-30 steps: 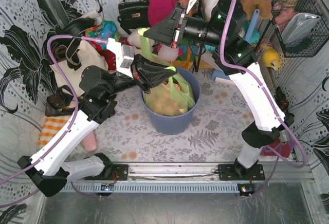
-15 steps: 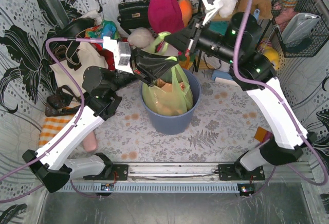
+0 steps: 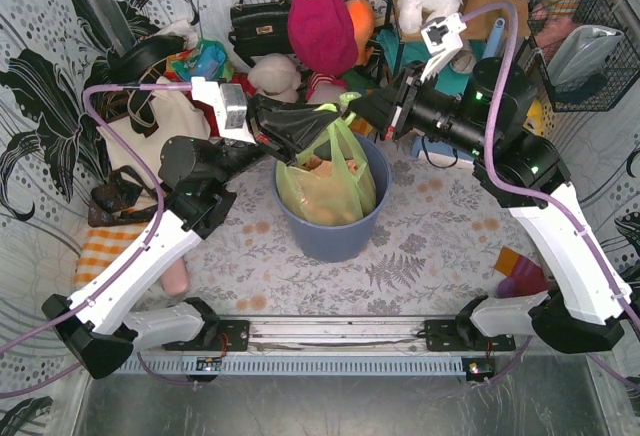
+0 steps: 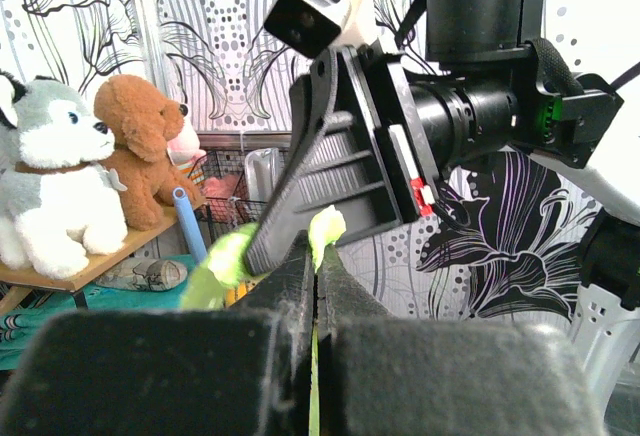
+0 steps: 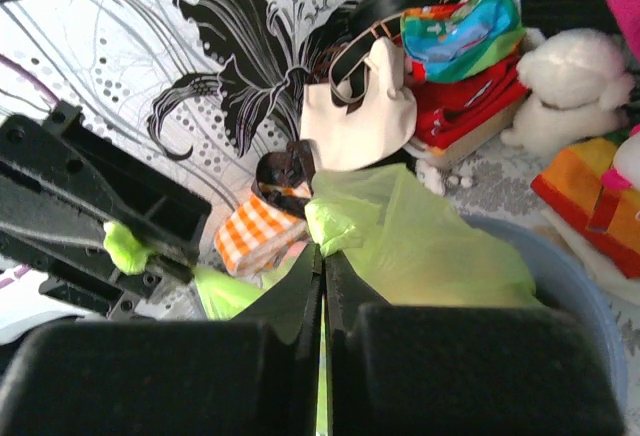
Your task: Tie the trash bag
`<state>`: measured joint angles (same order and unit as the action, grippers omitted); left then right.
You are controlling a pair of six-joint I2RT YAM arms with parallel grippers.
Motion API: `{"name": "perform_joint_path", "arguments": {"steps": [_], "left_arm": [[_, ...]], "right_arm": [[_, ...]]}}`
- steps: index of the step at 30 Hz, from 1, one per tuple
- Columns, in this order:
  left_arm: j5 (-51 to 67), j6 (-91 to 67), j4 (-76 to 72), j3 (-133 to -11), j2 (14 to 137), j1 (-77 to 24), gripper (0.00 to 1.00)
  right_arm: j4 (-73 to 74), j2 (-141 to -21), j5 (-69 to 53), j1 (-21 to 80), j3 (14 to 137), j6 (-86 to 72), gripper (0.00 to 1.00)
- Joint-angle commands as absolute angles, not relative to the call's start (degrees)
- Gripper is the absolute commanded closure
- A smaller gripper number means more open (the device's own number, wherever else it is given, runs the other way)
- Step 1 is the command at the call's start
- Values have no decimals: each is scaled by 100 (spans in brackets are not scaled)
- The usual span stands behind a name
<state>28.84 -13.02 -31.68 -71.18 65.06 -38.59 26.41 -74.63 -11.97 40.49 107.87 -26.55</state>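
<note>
The table (image 3: 420, 246), spread with grey fern-printed cloth, carried a blue-grey bin (image 3: 335, 241) at its middle; an orange checked cloth (image 3: 105, 248) lay at the left edge, a cream tote bag (image 3: 160, 121) further back

Left arm (image 3: 140, 266) and right arm (image 3: 570, 256): white moulded link shells between black joint housings, on black base plates (image 3: 470, 334) at the top view's lower edge. A lilac cable (image 3: 130, 86) loops along each arm. Green status lights (image 3: 478, 99) mark the right arm's black cylindrical joints. Each wrist carries a white box camera (image 3: 445, 34). Left gripper (image 4: 314, 256) and right gripper (image 5: 322, 256): black ribbed wedge fingers, the right with a red mark (image 4: 420, 194) at its mount.
</note>
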Motion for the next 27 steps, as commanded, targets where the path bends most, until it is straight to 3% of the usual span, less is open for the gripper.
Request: {"name": "perform_joint_path", "arguments": {"steps": [1, 10, 20, 27], "left_arm": [[2636, -1130, -3388, -7069, 6380, -3887, 100], [2515, -987, -3143, -7093, 6394, -3885, 100], [2505, -948, -3042, -7137, 6487, -3880, 100], [2501, -1008, -3072, -7141, 6552, -3883, 100]], "right_arm": [[2834, -7177, -1676, 4078, 10553, -2963, 100], [2854, -6681, -2289, 4078, 9882, -3476, 100], [1707, -6280, -2922, 4127, 8647, -4617, 100], [869, -6221, -2070, 4787, 8157, -4842, 100]]}}
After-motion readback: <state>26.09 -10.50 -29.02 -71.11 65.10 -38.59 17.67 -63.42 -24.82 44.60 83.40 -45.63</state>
